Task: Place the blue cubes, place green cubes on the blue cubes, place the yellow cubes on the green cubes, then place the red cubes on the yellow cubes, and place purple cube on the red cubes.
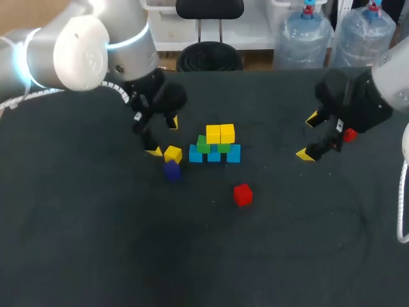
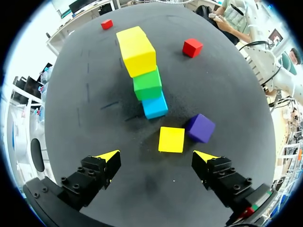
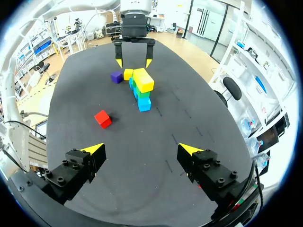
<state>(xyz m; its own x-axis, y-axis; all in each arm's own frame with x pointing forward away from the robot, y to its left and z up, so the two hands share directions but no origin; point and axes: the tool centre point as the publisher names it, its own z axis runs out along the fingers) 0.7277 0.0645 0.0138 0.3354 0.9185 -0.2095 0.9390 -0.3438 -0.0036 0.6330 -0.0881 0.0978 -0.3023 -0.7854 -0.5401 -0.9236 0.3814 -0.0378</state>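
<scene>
A cube stack stands mid-table: blue cubes at the base, green cubes on them, two yellow cubes on top. Left of it a loose yellow cube lies touching a purple cube. My left gripper is open just above and behind them; in the left wrist view the yellow cube lies just ahead of its open gripper, with the purple cube beside it. One red cube lies in front of the stack. Another red cube peeks out beside my open right gripper.
The right wrist view looks across the dark table from my right gripper past the red cube to the stack and my left gripper beyond it.
</scene>
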